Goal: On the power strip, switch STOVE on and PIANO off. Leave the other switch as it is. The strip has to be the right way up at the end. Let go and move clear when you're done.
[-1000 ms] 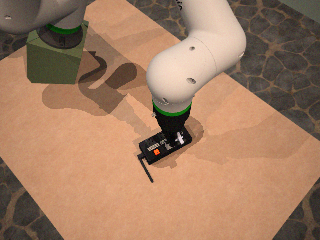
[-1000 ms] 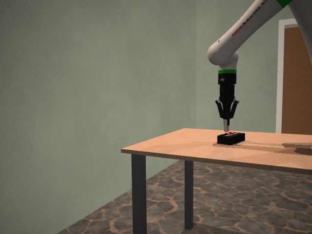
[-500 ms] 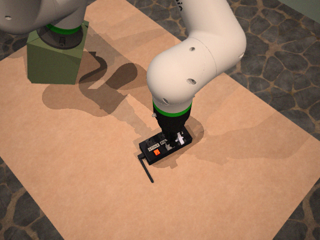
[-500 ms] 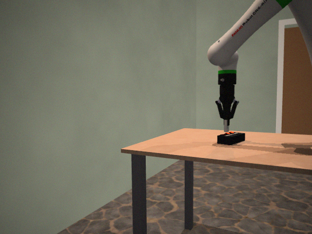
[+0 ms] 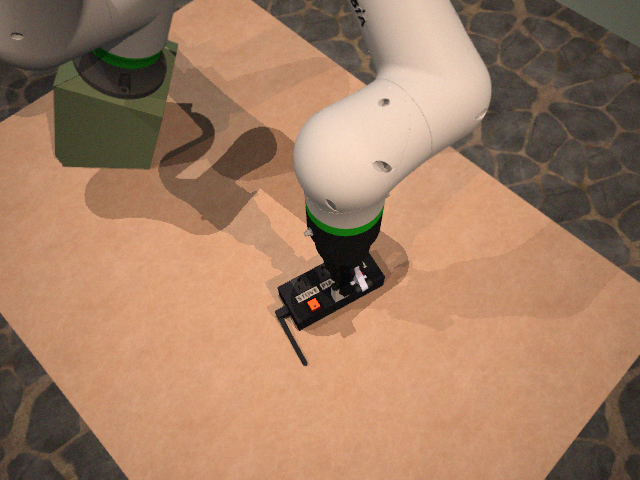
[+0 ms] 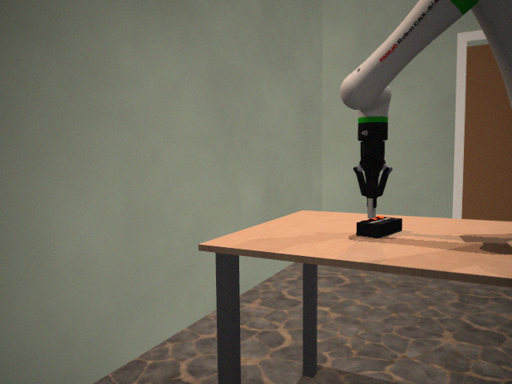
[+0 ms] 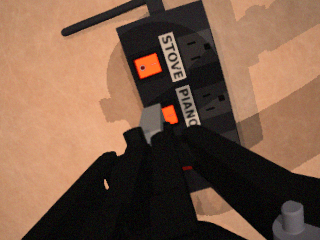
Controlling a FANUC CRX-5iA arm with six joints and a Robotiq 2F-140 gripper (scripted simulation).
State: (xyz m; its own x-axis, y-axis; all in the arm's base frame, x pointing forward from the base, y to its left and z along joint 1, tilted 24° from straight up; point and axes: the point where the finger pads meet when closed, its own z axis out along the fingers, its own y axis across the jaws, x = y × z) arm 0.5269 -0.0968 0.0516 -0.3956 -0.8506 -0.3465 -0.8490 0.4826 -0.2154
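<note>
A black power strip lies face up on the table, with a short black cord at its left end; it also shows in the side view and the wrist view. The STOVE switch glows orange beside its label. The PIANO switch also glows orange and is partly covered by my fingertips. My gripper is shut and empty, pointing straight down with its tip on the PIANO switch. The third switch is hidden under the gripper.
A green block carries the robot base at the table's back left. The arm's elbow hangs over the strip. The table's far edge is close to the strip in the side view.
</note>
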